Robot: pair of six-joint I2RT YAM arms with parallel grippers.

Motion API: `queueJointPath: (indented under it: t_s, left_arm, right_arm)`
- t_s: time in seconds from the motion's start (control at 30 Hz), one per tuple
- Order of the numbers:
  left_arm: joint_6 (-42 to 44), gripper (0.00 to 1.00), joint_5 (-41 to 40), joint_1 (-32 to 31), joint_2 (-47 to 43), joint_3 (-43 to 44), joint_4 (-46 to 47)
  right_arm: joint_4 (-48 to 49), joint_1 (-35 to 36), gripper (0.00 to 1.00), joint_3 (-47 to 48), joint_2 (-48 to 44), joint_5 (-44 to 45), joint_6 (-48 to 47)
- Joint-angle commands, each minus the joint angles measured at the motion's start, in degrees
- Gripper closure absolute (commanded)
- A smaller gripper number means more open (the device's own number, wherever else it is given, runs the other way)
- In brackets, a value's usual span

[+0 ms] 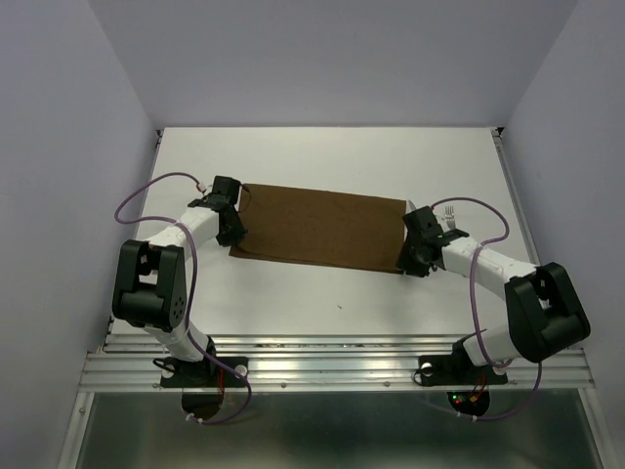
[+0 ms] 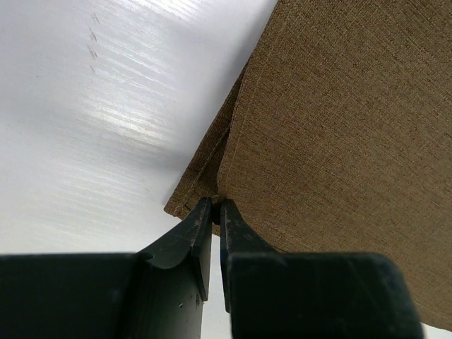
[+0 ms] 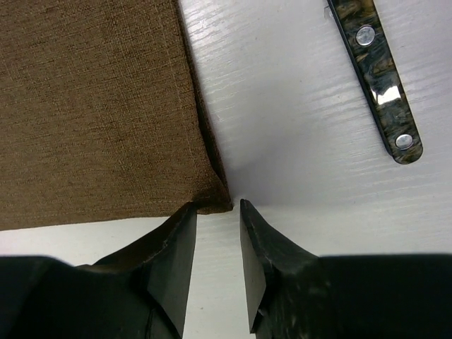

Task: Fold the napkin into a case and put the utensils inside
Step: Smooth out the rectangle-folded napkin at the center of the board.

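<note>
Folded napkin (image 1: 322, 227) lying as a wide brown rectangle mid-bench (image 1: 342, 156) — one end pinched, the other not

My worry: only the left gripper (image 2: 216, 206) is pressed together on a corner of the cloth. The right gripper (image 3: 217, 208) is spread, with its corner sitting right at the fingertips but unclamped — lift now and that side probably drags, or the layers slide apart. A sloppy grab could also bump the knife (image 3: 374, 78) lying near that end, with the fork (image 1: 448, 213) next to it.
</note>
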Motion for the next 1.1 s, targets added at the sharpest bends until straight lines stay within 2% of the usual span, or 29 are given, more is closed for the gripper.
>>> queueJointPath:
  t_s: [0.0,0.6,0.73,0.87,1.07]
  left_arm:
    - [0.75,1.0,-0.19,0.06,-2.23,1.72,-0.41]
    - [0.49,1.0,0.52,0.06,-2.31,1.01,0.2]
    - [0.49,1.0,0.52,0.06,-2.31,0.84,0.2]
    - [0.4,1.0,1.13,0.06,-2.75,1.01,0.12]
    - [0.75,1.0,0.25,0.06,-3.89,2.42,-1.29]
  right_arm:
    - [1.87,-0.27,0.63,2.64,-0.84,-0.25,-1.38]
    - [2.31,-0.27,0.75,2.92,1.8,1.86,-3.32]
    - [2.49,-0.27,0.84,3.18,1.63,1.69,-3.41]
    - [2.22,-0.27,0.98,3.88,1.1,1.86,-3.59]
    - [0.55,-0.27,0.99,6.34,-0.66,2.04,-3.76]
